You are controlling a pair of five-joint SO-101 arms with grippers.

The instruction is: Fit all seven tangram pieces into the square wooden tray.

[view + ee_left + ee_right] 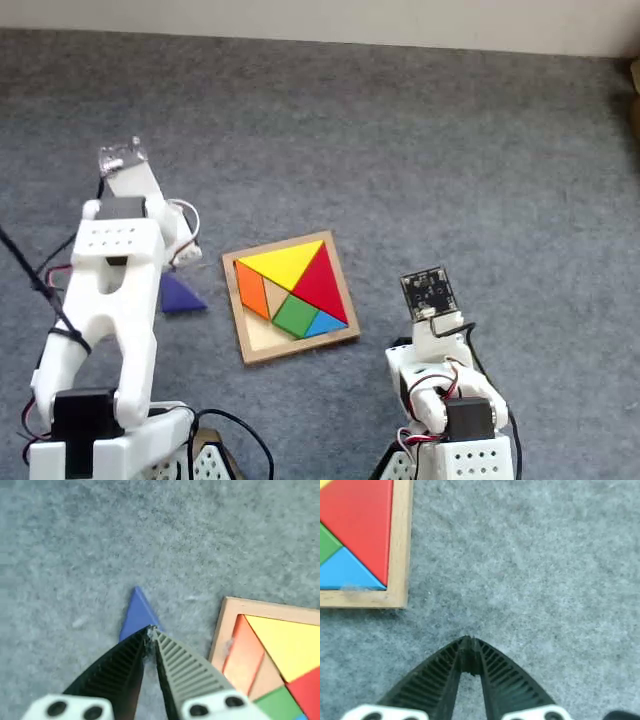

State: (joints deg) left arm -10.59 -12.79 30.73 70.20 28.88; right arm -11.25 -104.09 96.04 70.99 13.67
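The left end effector [151, 630] is clenched, its black and grey ribbed fingers drawn together to one point. That point sits on the near edge of a flat dark blue wooden triangle [137, 612]. I cannot tell whether the tips pinch the piece or merely touch it. The triangle lies on the grey felt-covered bench [450, 150], outside the square wooden tray [300, 349]. It is near the rim that borders the orange piece [250, 290], but apart from that rim.

The right end effector [470, 642] is also clenched, holding nothing. It hangs over bare felt near the tray's corner that holds the light blue triangle [325, 323].

Inside the tray lie six pieces:
- A large yellow triangle [285, 265] lies along the far rim.
- A large red triangle [322, 283] lies along the rim on the right arm's side.
- The orange piece lies against the opposite rim, with a small tan piece [273, 297] beside it.
- A green square [295, 315] sits between the tan piece and the light blue triangle.

A pale bare strip of tray floor [265, 338] shows along the near rim.
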